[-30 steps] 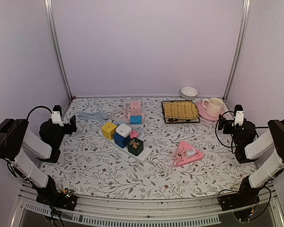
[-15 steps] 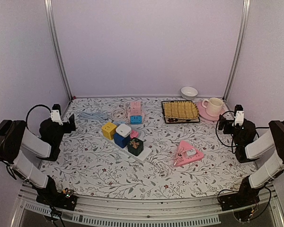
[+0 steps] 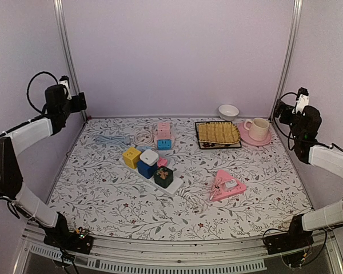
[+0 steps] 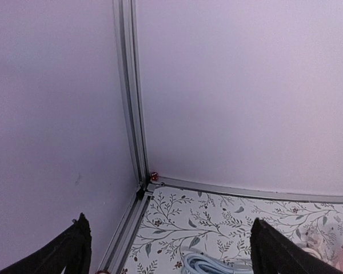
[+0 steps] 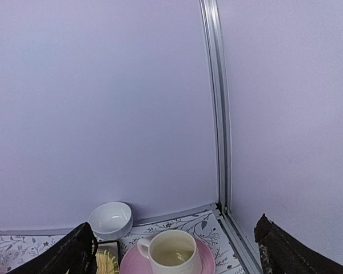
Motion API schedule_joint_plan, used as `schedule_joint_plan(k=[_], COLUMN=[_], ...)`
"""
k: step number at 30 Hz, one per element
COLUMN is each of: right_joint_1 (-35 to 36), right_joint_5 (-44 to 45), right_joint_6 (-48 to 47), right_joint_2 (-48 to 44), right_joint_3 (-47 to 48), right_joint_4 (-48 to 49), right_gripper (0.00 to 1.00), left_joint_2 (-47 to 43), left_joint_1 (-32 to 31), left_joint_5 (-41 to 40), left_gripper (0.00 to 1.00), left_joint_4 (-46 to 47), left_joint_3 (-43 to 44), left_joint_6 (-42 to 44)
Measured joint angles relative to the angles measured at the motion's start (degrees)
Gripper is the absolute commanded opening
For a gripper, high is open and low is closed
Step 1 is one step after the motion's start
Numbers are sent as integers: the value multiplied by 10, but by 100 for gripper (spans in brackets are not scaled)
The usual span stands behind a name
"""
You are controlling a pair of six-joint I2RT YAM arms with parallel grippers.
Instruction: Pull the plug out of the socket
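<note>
The left hand (image 3: pixel 80 103), upper left, and the right hand (image 3: pixel 281 112), upper right, both gape wide and hold nothing, high over the tabletop's (image 3: pixel 103 194) far corners. The plugs sit packed on the strip (image 3: pixel 172 187) at centre, well apart from both. Best, I judge: lower one hand over the green plug (image 3: pixel 163 177), pinch its sides, pin the strip with the other, and pull straight up.
</note>
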Motion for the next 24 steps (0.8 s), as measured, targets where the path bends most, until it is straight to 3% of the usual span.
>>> schedule_joint_plan(k=[6,10,19,24], right_joint_1=[0,0,0,5], right_joint_5=[19,29,-11,-75], right_joint_6=[37,64,128,151], right_joint_2=[0,-7,-37,-36], right_joint_3=[126,131,142,149], right_joint_4=[-163,-224,-358,-421], right_gripper=[99,99,99,99], left_joint_2=[28,20,-39,-85], left_joint_1=[0,0,22,22], left_joint_5=[1,-17,-38,12], left_gripper=[97,97,97,97], left_joint_4=[-139,-179,-194,-198], left_joint_3=[82,85,71,41], left_joint_6=[-12,-29,-57,-57])
